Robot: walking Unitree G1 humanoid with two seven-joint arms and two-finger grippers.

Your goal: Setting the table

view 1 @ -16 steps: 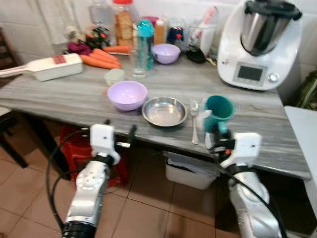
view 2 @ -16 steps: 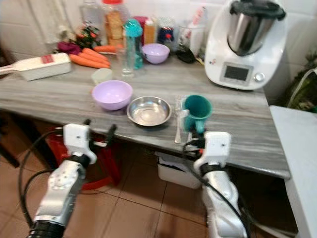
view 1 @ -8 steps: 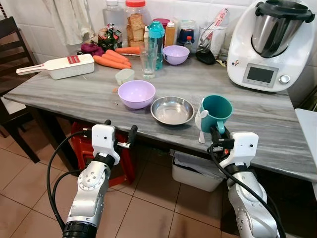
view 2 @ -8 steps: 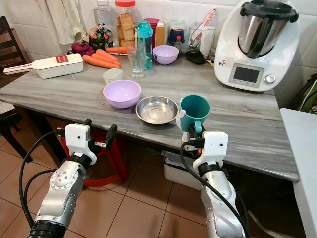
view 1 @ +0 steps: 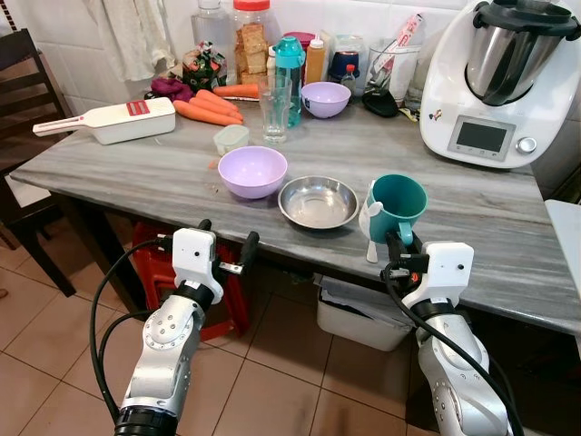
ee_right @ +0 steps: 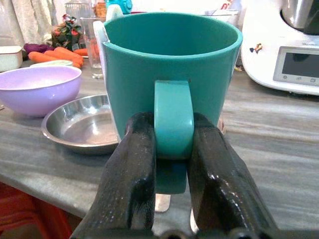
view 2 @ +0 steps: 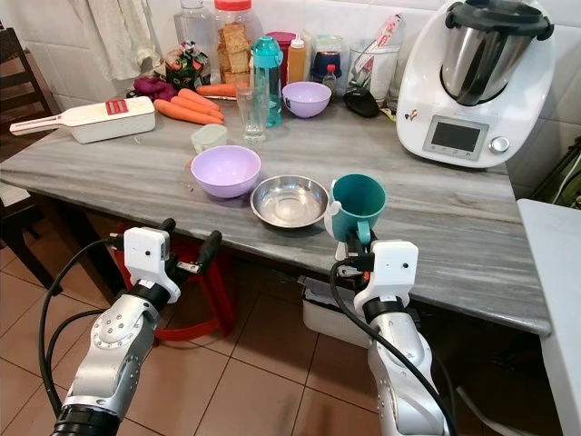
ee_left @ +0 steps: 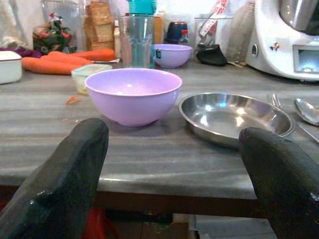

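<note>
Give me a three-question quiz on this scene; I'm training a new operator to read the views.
1. True or false: the right claw grips the teal mug by its handle.
2. What lies between the lilac bowl and the mug? A) steel dish B) glass C) carrots
3. Fill in: the left claw is ____, short of the table edge.

Key: 1 true. 2 A, the steel dish. 3 open.

left gripper [ee_left: 172, 149] fingers spread | lilac bowl [ee_left: 133, 95] beside steel dish [ee_left: 234, 117] on table [ee_left: 149, 157]
</note>
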